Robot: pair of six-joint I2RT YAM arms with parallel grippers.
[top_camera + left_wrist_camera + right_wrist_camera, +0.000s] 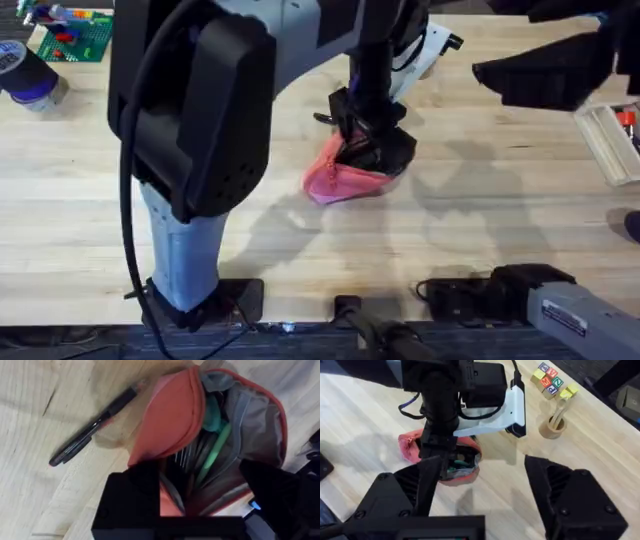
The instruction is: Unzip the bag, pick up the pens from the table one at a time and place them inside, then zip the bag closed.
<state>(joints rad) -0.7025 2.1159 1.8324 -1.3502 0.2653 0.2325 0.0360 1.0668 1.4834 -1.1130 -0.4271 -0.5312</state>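
black left fingers [200, 505] stand apart at the mouth of the soft pink fabric pouch [175, 420], which lies unzipped on the light wooden plank bench [30, 420] near its middle, showing a grey lining with green and dark pens inside. one thin black pen [92, 427] lies on the bench just beside the pouch, apart from it. black right fingers [480, 495] are spread wide, raised above the bench and empty, with the pouch [410, 445] ahead of them.
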